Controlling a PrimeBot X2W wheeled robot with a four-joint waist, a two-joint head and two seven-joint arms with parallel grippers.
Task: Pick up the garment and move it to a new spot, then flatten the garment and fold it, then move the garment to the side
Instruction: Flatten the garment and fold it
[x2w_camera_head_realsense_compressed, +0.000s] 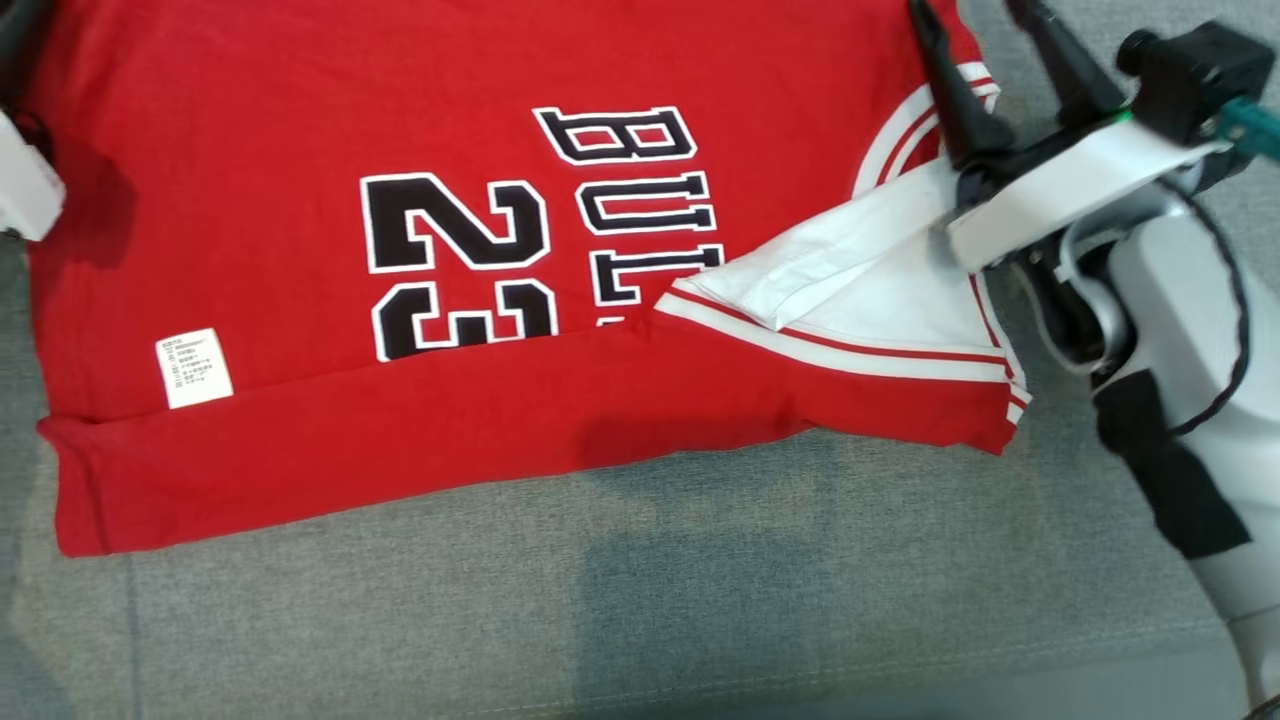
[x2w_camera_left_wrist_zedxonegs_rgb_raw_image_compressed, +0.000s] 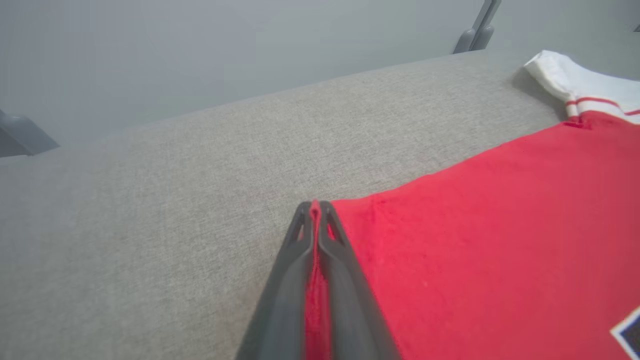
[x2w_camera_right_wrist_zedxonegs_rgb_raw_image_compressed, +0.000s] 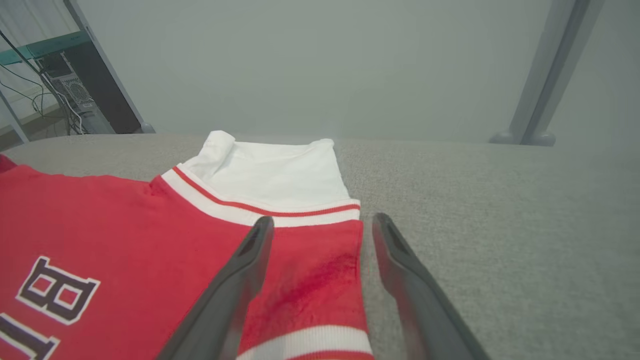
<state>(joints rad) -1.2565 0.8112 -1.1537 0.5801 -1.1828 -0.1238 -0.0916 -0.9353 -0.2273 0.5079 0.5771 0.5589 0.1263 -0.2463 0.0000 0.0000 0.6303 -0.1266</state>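
Note:
The garment (x2w_camera_head_realsense_compressed: 300, 150) is a red jersey with black-and-white "BULLS 23" print, lying flat on the grey cushion with its near edge folded over. A white striped sleeve (x2w_camera_head_realsense_compressed: 860, 270) is turned over at its right. In the left wrist view my left gripper (x2w_camera_left_wrist_zedxonegs_rgb_raw_image_compressed: 315, 207) is shut on the garment's (x2w_camera_left_wrist_zedxonegs_rgb_raw_image_compressed: 475, 225) red edge, a strip of cloth pinched between the fingers. My right gripper (x2w_camera_right_wrist_zedxonegs_rgb_raw_image_compressed: 323, 222) is open, with one finger over the garment's (x2w_camera_right_wrist_zedxonegs_rgb_raw_image_compressed: 100, 225) red shoulder part and the other over bare cushion. In the head view it (x2w_camera_head_realsense_compressed: 985, 40) sits at the upper right.
The grey fabric cushion (x2w_camera_head_realsense_compressed: 640, 600) stretches in front of and around the garment. A white care label (x2w_camera_head_realsense_compressed: 195, 367) shows near the garment's left. Beyond the cushion stand a metal post (x2w_camera_right_wrist_zedxonegs_rgb_raw_image_compressed: 545, 75) and a shelf with a computer and cables (x2w_camera_right_wrist_zedxonegs_rgb_raw_image_compressed: 65, 85).

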